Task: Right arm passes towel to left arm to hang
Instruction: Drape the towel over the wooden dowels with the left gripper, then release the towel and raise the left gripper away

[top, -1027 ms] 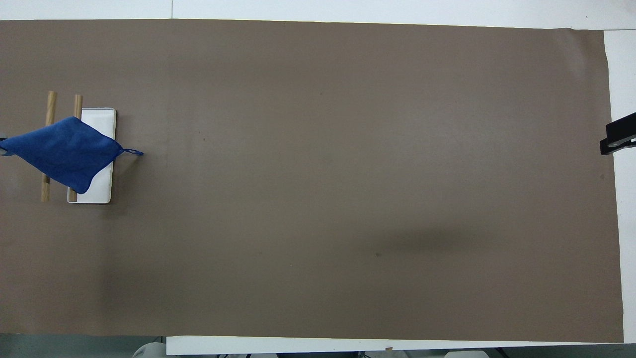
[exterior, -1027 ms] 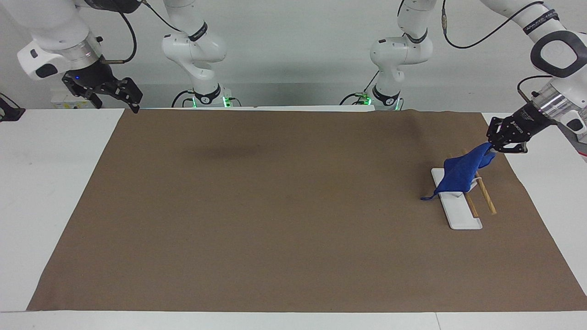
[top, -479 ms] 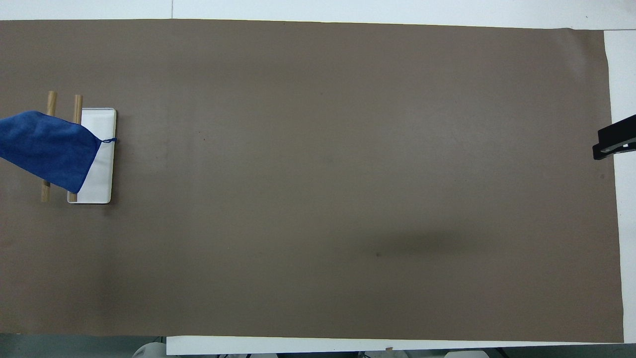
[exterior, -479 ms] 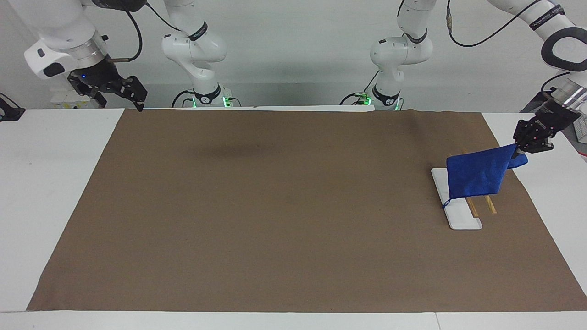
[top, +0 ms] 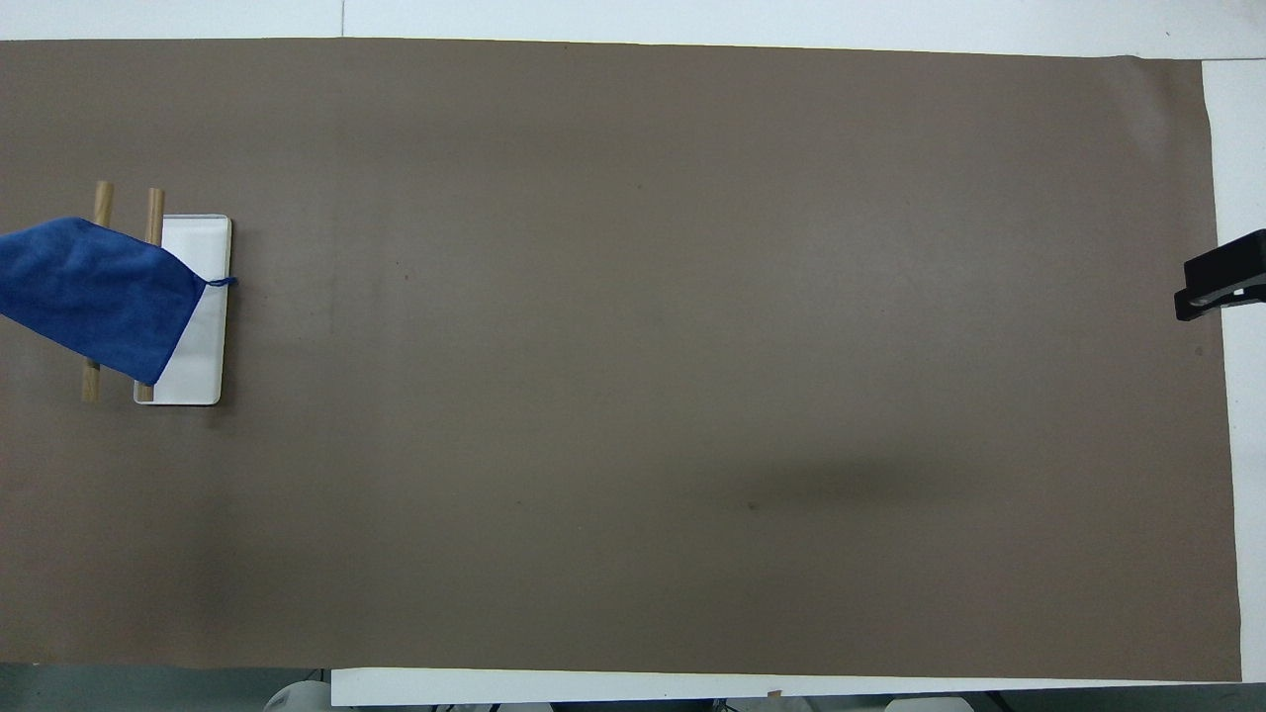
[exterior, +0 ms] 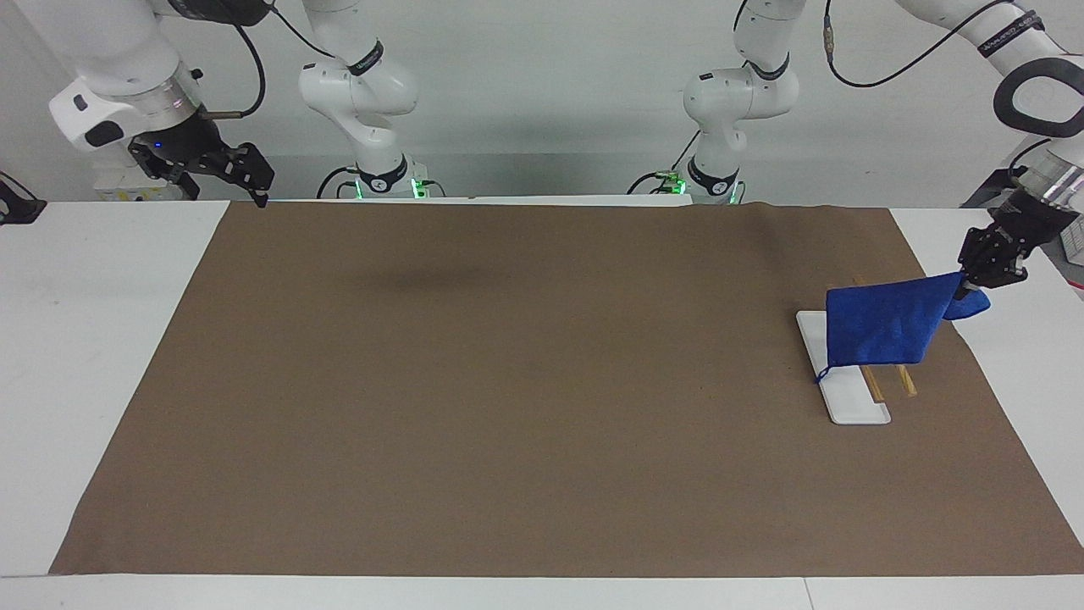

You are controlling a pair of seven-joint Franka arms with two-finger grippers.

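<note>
The towel (exterior: 881,326) is showing a soft, napped cloth surface, matt royal blue, with a thin loop (exterior: 820,377) of the same fabric. The two rods (top: 96,287) are presenting bare, light wood with a smooth, dull finish. The base plate (exterior: 851,402) is appearing as smooth white plastic with a faint sheen. The table cover (exterior: 508,381) is reading as matt brown sheet, paper-like or felt-like; which one cannot be told. The tabletop (exterior: 93,322) is looking smooth and white. The arm shells (exterior: 364,85) are showing glossy white plastic, with brushed metal rings (exterior: 157,97) at the wrist.
</note>
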